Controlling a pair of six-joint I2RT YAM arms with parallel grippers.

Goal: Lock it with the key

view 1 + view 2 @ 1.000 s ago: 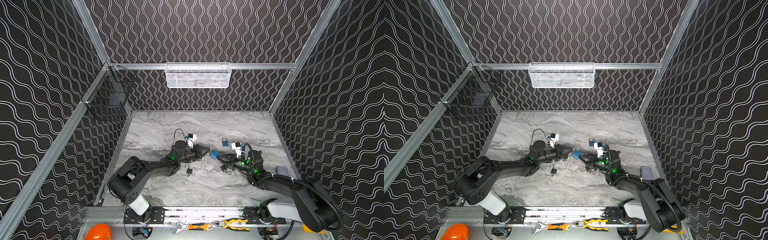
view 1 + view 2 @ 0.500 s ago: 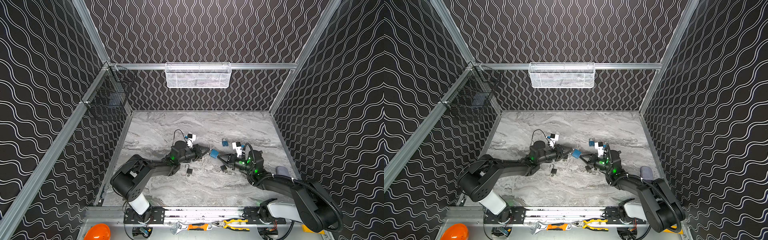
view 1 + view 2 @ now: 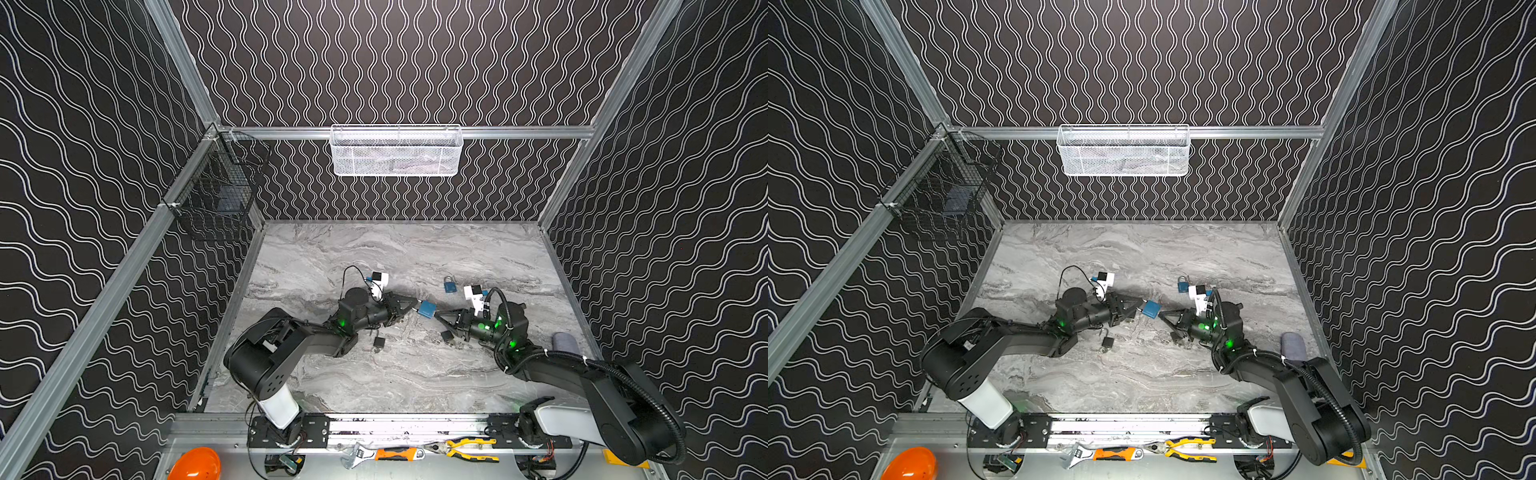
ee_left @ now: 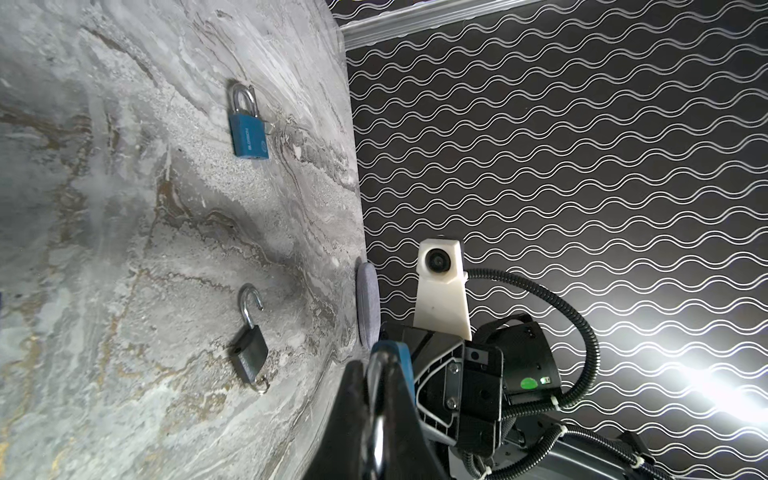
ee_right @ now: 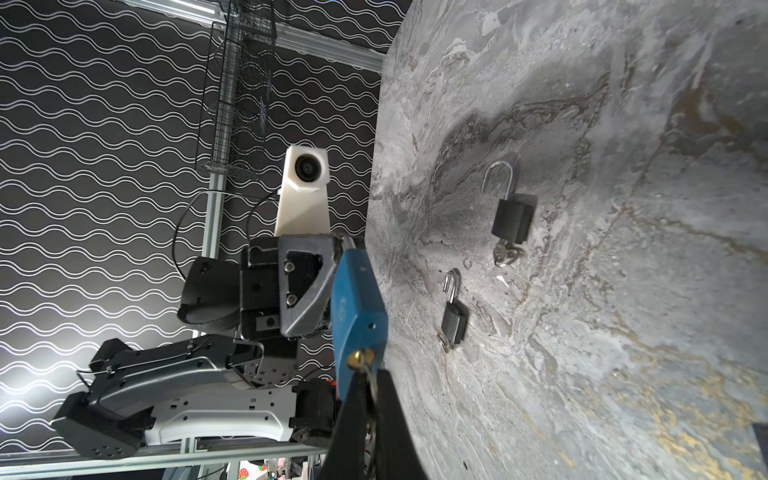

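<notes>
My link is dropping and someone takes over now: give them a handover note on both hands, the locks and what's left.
Left hand: shut on the shackle of the large blue padlock.
Right hand: shut on the key, which sits in that padlock's keyhole.
On the table: a small blue padlock, shackle closed; a dark padlock and a second dark padlock, shackles open.
Done: key inserted. Left: turn it to lock; whether the held shackle is seated cannot be seen.

Table (image 3: 395, 374): black padlock (image 3: 379, 343), second black padlock (image 3: 446, 336), small blue padlock (image 3: 449, 286).
</notes>
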